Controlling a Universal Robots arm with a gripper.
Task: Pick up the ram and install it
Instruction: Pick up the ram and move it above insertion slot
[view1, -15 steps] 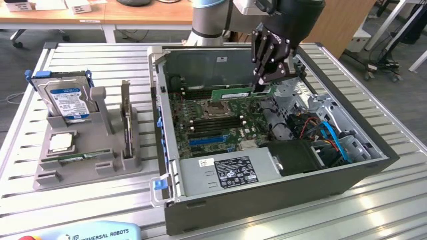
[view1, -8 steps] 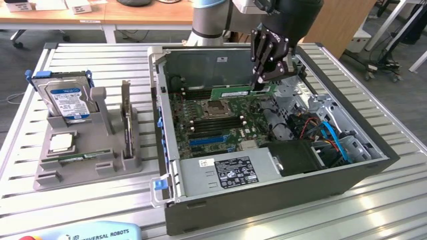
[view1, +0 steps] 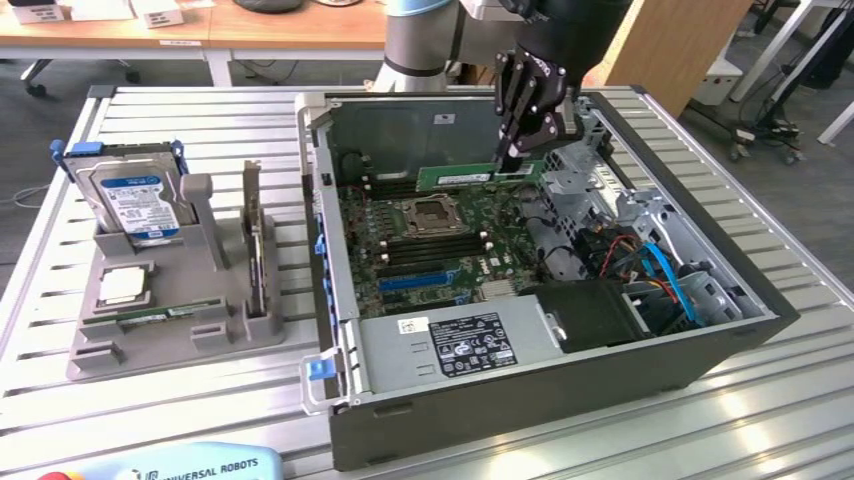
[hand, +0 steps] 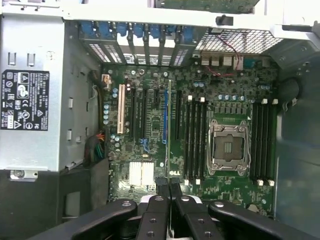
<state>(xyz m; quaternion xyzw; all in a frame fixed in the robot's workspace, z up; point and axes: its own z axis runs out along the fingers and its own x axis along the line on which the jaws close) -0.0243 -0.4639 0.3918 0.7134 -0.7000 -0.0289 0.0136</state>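
Presently the gripper (view1: 515, 163) hangs inside the open computer case (view1: 534, 405), above the far part of the motherboard (view1: 427, 245). Its fingers (hand: 161, 189) are drawn close together and pinch the ram (view1: 475, 176) near one end of its upper edge. The green stick is held level, long side horizontal, and juts from the fingers toward the exterior view's left.

In the wrist view the ram (hand: 168, 130) shows edge-on as a thin line running away from the gripper (hand: 169, 188). It lies over the board between the blue expansion slot (hand: 164, 112) and the nearer bank of black memory slots (hand: 192, 140). It sits in no slot — it appears to hang clear of the board.

The CPU socket (view1: 434, 213) is open-framed, with a second bank of memory slots (hand: 264, 142) on its other side. The power supply (view1: 454, 345) with its black label fills the case's near corner, and blue cables (view1: 667, 275) run through the bay at the exterior view's right.

Outside the case, on the slatted metal table (view1: 160, 410), a grey fixture (view1: 180, 335) stands at the exterior view's left. It holds a blue-labelled hard drive (view1: 134, 195) upright and a small square silver chip (view1: 123, 285) lying flat — both well apart from the gripper.
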